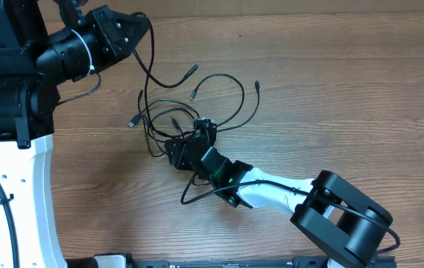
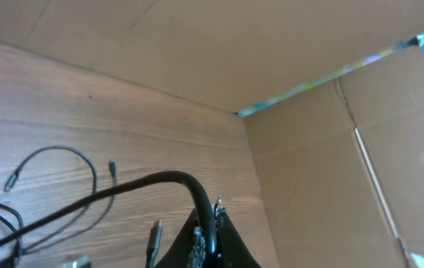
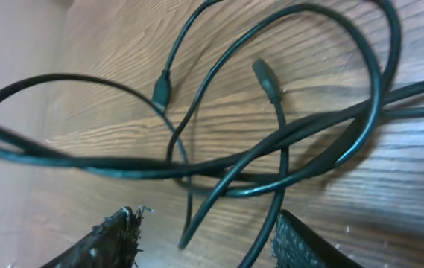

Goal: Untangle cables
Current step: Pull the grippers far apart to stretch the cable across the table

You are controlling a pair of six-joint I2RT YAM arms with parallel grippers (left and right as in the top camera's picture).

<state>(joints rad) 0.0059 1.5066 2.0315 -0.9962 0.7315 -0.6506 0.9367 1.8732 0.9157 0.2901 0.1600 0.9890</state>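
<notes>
Thin black cables [image 1: 168,113] lie in a tangled heap of loops on the middle of the wooden table, their plug ends [image 1: 193,71] fanning outward. My left gripper [image 1: 144,28] is raised at the upper left, shut on one cable [image 2: 206,212] that arcs from its jaws down to the heap. My right gripper [image 1: 189,138] sits low on the heap's near side. Its jaws stand open in the right wrist view, and a cable strand [image 3: 271,201] and a loose end run down between the two fingers [image 3: 115,238] without being pinched. The right gripper [image 3: 208,249] hovers just over crossing loops [image 3: 219,167].
A cardboard wall [image 2: 331,141] stands along the table's far edge in the left wrist view. The right arm's own thicker wire [image 1: 197,195] loops on the table beside its wrist. The raised left arm fills the left side.
</notes>
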